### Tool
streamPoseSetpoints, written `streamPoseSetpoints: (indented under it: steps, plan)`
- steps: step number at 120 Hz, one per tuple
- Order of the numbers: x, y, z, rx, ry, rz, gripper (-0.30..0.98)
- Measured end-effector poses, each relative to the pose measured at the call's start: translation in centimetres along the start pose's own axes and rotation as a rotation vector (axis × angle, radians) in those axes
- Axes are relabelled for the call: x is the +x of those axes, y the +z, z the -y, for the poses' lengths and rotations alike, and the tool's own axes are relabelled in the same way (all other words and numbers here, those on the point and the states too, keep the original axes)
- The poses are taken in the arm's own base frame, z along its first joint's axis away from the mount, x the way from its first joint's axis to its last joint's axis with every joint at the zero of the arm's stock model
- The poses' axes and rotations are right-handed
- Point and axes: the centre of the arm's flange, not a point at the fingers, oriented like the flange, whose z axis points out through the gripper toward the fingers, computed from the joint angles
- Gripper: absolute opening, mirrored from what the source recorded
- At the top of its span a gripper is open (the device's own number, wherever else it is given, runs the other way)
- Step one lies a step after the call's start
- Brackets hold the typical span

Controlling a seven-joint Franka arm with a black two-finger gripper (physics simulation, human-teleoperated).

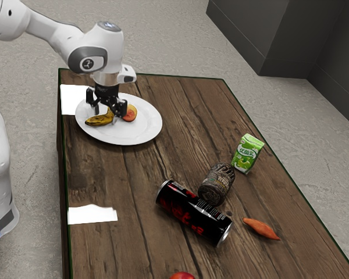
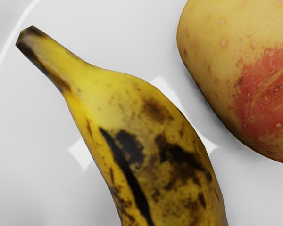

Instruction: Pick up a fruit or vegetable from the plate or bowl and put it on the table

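Evidently the gripper (image 1: 108,112) is spread wide, pinching nothing, above the banana (image 1: 99,120) on the plate (image 1: 142,132). The wrist view reveals bare plate between banana and potato (image 2: 245,80); the exterior view, a can (image 1: 193,211).

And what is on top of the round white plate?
The plate holds a yellow banana with dark patches and a rounded yellow-and-red fruit or vegetable. The plate's surface directly beneath both is covered, so I cannot see it.
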Motion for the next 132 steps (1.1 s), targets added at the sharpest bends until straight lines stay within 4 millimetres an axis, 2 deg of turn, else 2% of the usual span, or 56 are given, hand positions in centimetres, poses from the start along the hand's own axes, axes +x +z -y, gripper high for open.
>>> streamPoseSetpoints:
  steps: [52, 65, 88, 96, 104, 117, 125, 129, 132]
  plan:
    - [0.1, 0.1, 0.1, 0.031, 0.011, -0.013, 0.25]
    - [0.5, -0.8, 0.0, 0.029, 0.01, -0.026, 0.19]
    - [1.0, -2.2, -0.5, 0.036, 0.013, -0.036, 0.17]
    - [1.3, -5.1, -3.4, 0.04, 0.063, -0.101, 0.18]
    - [3.0, -6.4, -7.6, 0.059, 0.115, -0.127, 0.19]
    - [7.4, -4.3, -18.6, 0.078, 0.216, -0.104, 0.18]
    - [10.2, -3.7, -25.3, 0.054, 0.257, -0.122, 0.18]
    - [11.9, -3.4, -27.8, 0.038, 0.261, -0.135, 0.19]
    - [13.6, -3.1, -28.6, 0.03, 0.248, -0.143, 0.19]
